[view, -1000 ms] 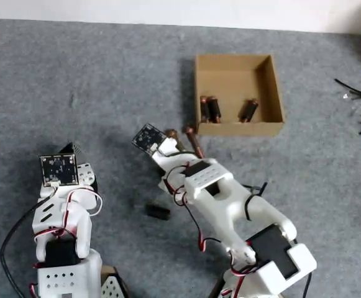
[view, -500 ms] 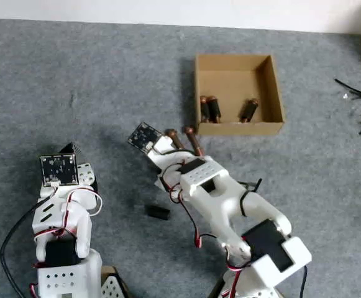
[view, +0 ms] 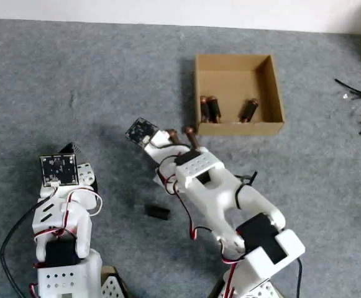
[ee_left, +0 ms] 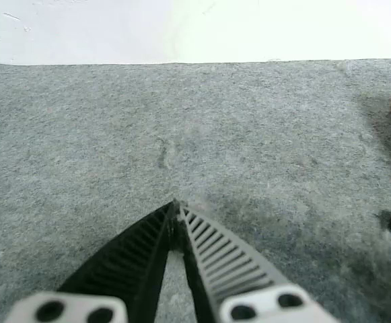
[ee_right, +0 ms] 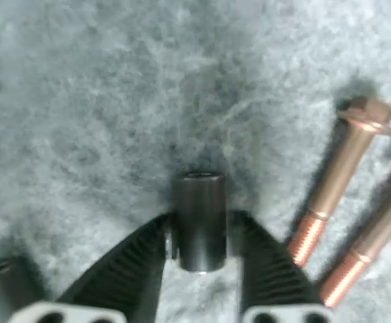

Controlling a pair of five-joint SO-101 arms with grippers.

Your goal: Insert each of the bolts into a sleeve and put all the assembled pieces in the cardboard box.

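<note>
Toward counter's middle, gripping short black cylindrical sleeve (ee_right: 200, 225) with right tool (ee_right: 202, 222), beside copper hex-head bolts (ee_right: 340, 178); holding left tool (ee_left: 176, 214) pinched shut near left side.

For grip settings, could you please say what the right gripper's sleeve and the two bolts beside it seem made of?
The sleeve looks like metal with a dark, dull finish, given its smooth thin-walled tube. The bolts are likely copper-plated steel: coppery sheen, threads.

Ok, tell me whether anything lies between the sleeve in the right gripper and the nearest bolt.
The gripper's own right finger does. The sleeve sits in the right gripper, and only that finger and bare carpet lie between it and the nearest bolt beside it.
</note>
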